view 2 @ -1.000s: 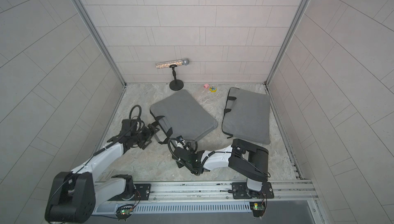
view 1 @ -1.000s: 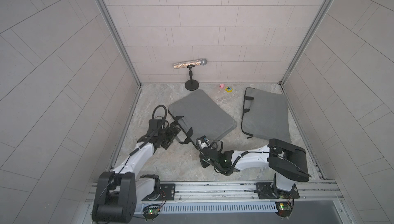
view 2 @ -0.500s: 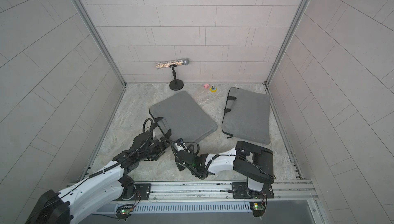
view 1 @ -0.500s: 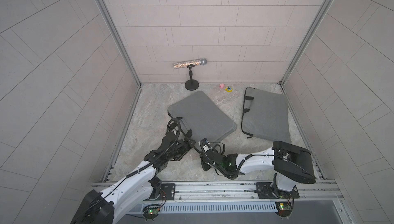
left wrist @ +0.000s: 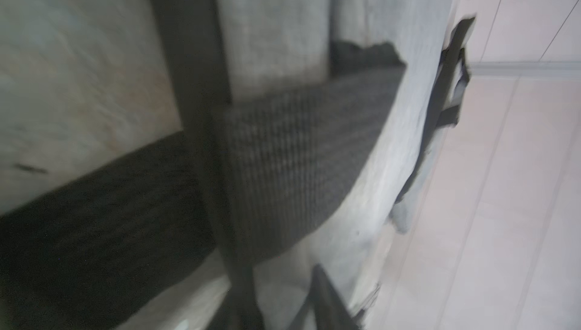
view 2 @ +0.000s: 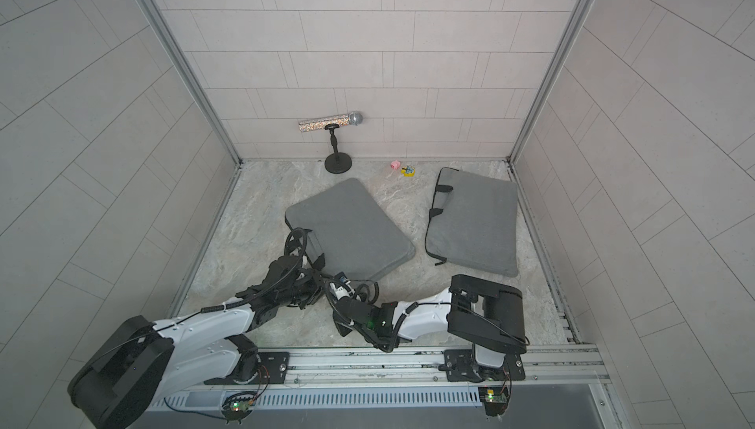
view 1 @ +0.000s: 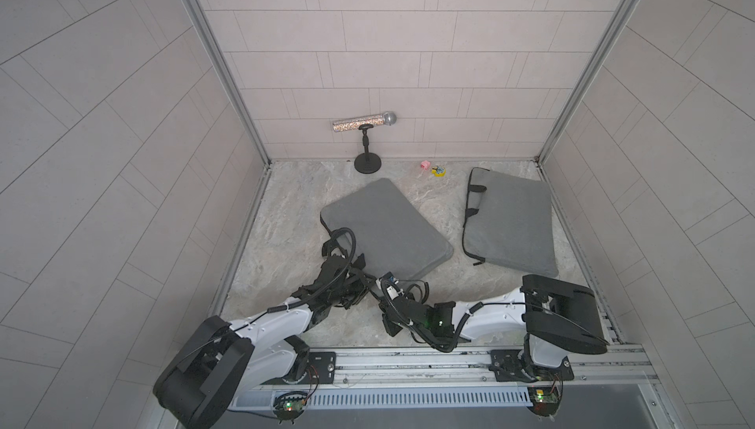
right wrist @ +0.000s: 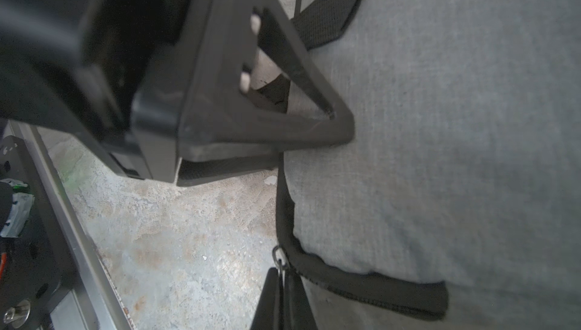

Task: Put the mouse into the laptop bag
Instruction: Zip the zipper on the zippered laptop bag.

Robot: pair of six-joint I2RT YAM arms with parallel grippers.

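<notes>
Laptop bag (view 1: 392,222) lies flat, long axis seemingly back-left to front-right.

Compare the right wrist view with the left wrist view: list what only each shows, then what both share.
Only the right wrist view shows the right end effector shut on the zipper pull, and the robot's base rail. Only the left wrist view shows the tiled wall. Both show the grey laptop bag and its black handle strap, which is blurred in the left wrist view.

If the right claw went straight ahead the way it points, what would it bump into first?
Likely the laptop bag, at its black zipper edge, just past the zipper pull the right gripper seems to pinch.
</notes>
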